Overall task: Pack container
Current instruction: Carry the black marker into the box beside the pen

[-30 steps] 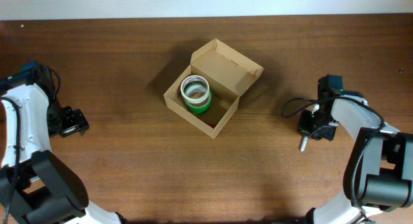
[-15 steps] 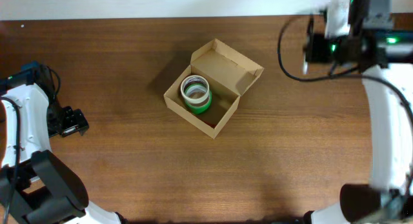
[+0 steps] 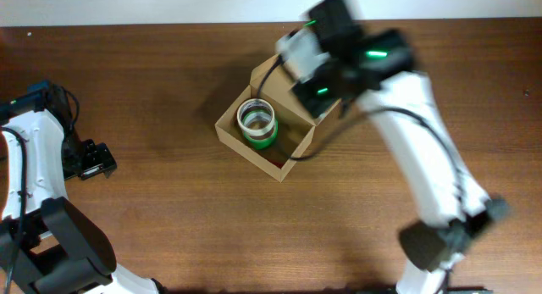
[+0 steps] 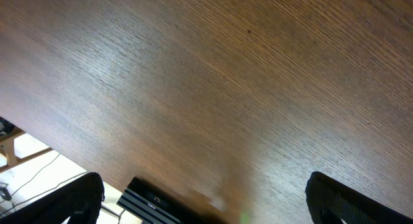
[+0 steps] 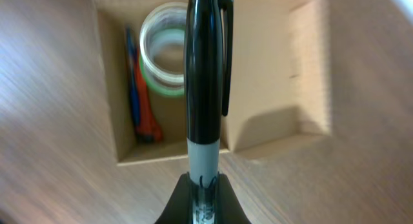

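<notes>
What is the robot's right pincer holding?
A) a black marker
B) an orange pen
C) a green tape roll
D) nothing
A: in the right wrist view the right pincer grips a black marker over the open box.

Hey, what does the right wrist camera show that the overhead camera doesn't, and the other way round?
Only the right wrist view: a black marker pinched in the right end effector, pointing toward the cardboard box. Only the overhead view: the left end effector, open, near the left edge of the table, and the right arm stretched over the box. Both: the box and the green tape roll inside it.
</notes>
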